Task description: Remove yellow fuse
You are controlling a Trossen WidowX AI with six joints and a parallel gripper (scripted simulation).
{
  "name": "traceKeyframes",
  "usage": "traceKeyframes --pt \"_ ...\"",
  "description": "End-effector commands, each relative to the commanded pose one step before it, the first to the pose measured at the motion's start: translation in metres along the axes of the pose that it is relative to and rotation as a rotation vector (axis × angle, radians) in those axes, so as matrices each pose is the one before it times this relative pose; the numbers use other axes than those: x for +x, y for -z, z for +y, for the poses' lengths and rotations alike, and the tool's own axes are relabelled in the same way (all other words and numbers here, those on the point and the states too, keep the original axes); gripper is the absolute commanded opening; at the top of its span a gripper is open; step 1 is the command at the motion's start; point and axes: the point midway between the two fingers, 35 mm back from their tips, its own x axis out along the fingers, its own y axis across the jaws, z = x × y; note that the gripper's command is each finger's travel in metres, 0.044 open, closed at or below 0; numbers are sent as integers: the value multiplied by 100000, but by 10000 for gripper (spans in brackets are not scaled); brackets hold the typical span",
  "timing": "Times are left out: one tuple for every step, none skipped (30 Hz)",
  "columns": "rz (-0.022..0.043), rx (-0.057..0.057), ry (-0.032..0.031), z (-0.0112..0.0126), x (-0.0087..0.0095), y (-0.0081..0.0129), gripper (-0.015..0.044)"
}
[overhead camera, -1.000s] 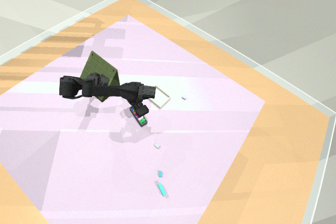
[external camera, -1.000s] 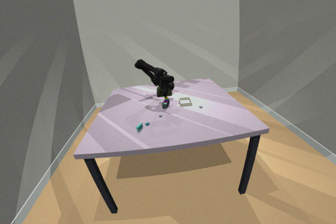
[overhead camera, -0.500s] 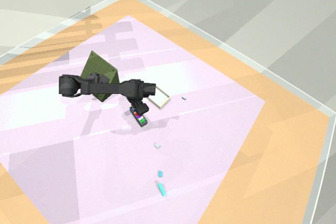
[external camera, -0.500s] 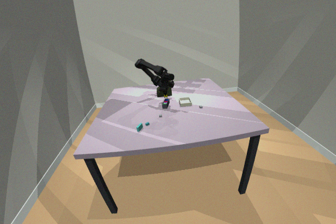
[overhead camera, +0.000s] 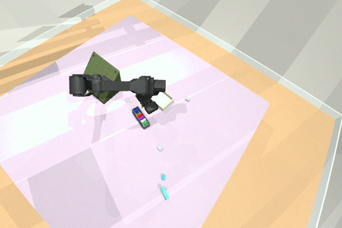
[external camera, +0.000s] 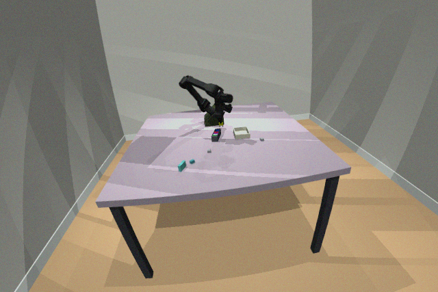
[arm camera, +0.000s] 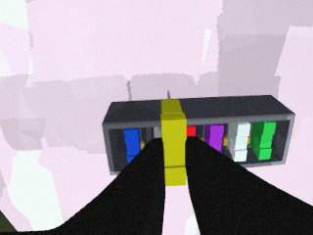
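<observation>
My gripper [arm camera: 173, 147] is shut on the yellow fuse [arm camera: 174, 134] [external camera: 221, 124] [overhead camera: 141, 106], which hangs upright from the fingertips. The fuse is out of the fuse block [overhead camera: 146, 127] [external camera: 214, 139] [arm camera: 147, 111] and is held above it, clear of it in the exterior view. In the block stand a blue fuse [arm camera: 132, 143], a red fuse [arm camera: 191, 131] mostly hidden behind the gripper, a purple fuse [arm camera: 214, 136], a white fuse [arm camera: 240, 142] and a green fuse [arm camera: 264, 140]. The cream tray [overhead camera: 167, 107] [external camera: 242, 136] stands beside the block; no fuse shows in its visible part.
A small grey block [overhead camera: 187, 99] [external camera: 261, 139] lies beyond the tray. Another grey block [overhead camera: 160, 148] [external camera: 209, 150] lies past the fuse block's green end. Farther off lie a small teal block [overhead camera: 163, 177] [external camera: 191, 161] and a longer teal block [overhead camera: 164, 193] [external camera: 181, 165].
</observation>
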Motion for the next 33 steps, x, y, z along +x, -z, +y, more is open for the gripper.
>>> traceKeyframes --pt "-549 148 -127 -22 -255 -1760 0" --pt "-58 3 -3 10 -32 -478 0" --pt "-54 4 -3 18 -27 -480 0" --pt "-49 5 -3 26 -23 -481 0" --pt "-45 6 -3 34 -19 -482 0" --pt "-41 7 -3 43 -14 -483 0" --pt "-37 8 -2 51 -10 -484 0" --pt "-33 9 -2 59 -5 -485 0" --pt "-29 10 -2 67 -1 -484 0" --pt "-25 12 -1 75 4 -485 0" --pt "-21 13 -1 83 8 -485 0" --pt "-17 14 0 92 13 -485 0" --pt "-13 15 0 100 18 -485 0" --pt "-9 16 1 108 23 -484 0" --pt "-4 17 2 116 27 -483 0" --pt "0 19 2 124 32 -482 0" --pt "4 20 3 132 37 -481 0" --pt "8 21 4 140 42 -480 0" --pt "12 22 5 147 47 -478 0" --pt "16 24 6 155 52 -477 0" --pt "20 25 7 163 57 -475 0" --pt "23 26 8 171 62 -473 0" --pt "27 28 9 178 67 -471 0" --pt "31 29 10 186 72 -468 0" --pt "28 25 9 157 63 -381 0" --pt "18 15 6 97 39 -227 0" --pt "6 5 2 33 13 -76 0" --pt "0 0 0 0 0 0 0" --pt "0 0 1 -1 27 -1 0" --pt "0 1 2 -4 80 -3 0" --pt "0 1 3 -6 133 -5 0" --pt "0 1 4 -7 164 -6 0" --pt "1 1 4 -6 164 -5 0"
